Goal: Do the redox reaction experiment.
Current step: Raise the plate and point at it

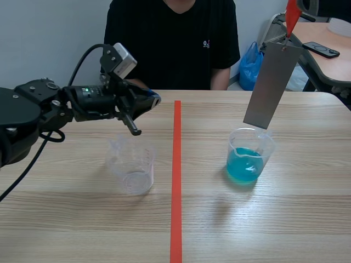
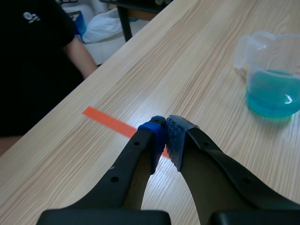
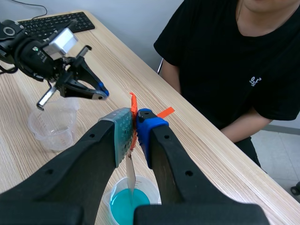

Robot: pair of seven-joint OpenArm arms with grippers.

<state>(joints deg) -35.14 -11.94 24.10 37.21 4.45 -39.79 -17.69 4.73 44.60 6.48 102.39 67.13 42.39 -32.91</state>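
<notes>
A grey metal strip hangs from an orange-red tag over the beaker of blue liquid; its lower end is just above the rim. In the right wrist view my right gripper is shut on that tag, and the strip drops edge-on toward the blue beaker. My left gripper is shut on nothing, held above and behind the empty clear beaker. Its closed fingertips point toward the tape line, with the blue beaker ahead to one side.
An orange-red tape line splits the table between the two beakers. A person in a black shirt sits across the table. A keyboard lies far beyond the left arm. A side table with a phone stands back right.
</notes>
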